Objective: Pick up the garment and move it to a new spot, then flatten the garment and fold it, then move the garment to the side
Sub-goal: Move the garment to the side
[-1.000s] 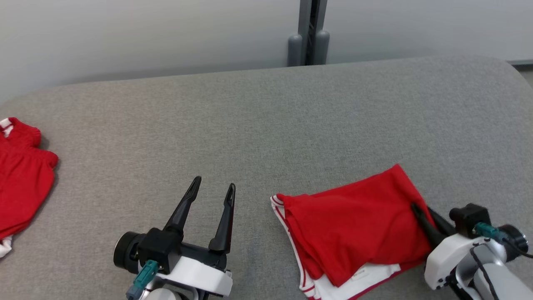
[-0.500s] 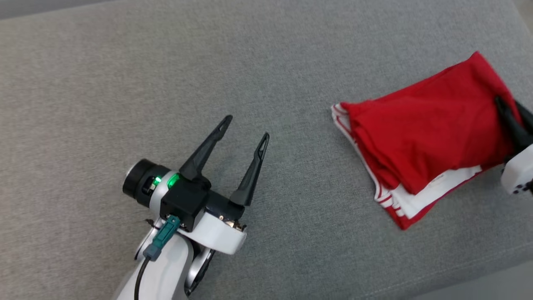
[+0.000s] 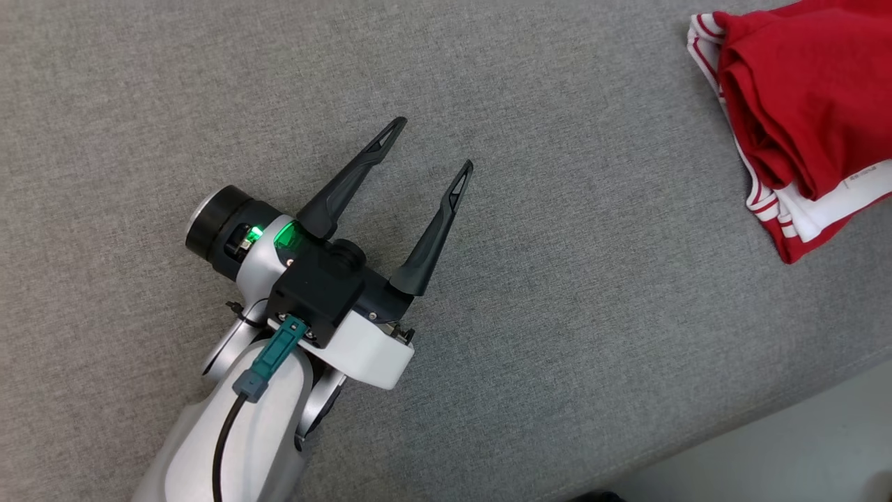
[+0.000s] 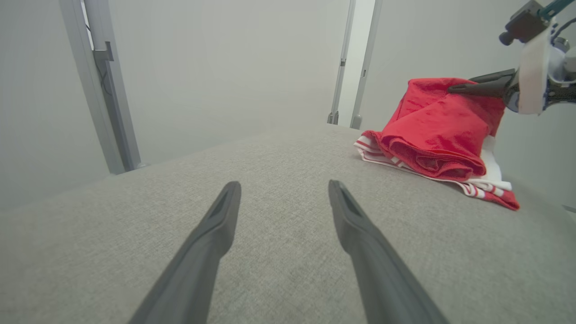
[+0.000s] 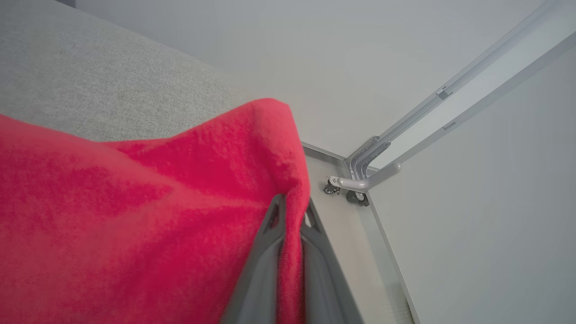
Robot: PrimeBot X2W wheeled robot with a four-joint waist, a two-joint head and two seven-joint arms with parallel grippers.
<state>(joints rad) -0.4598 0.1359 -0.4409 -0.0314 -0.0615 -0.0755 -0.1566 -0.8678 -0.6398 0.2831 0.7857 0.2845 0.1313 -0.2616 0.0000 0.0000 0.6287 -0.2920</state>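
Nearest the robot, the left gripper (image 3: 433,142), with two long dark fingers, hovered over the middle of the grey woven-fabric padded table (image 3: 557,279). Its fingers were spread wide with nothing between them, the tips pointing across the table's bare cloth. Farther along, toward the table's right-hand edge, lay the red folded cloth garment with white, red-striped trim (image 3: 801,90). It was bundled in several layers, and its lower white layer rested on the table top. At the garment's far side, the right gripper (image 5: 293,202) was pinched tight on a fold of the red cloth and held that corner raised above the table. The rest of the bundle sagged down onto the table. Beyond the table stood a plain pale wall (image 4: 225,67) and pale grey upright metal posts (image 4: 96,90). The garment already looked folded, so the step in hand was probably the last one, moving it to the side of the table. That move would call for carrying the bundle sideways gently enough that the layers stayed together. It would then need setting down fully on the table, short of the edge, before the pinch was released.
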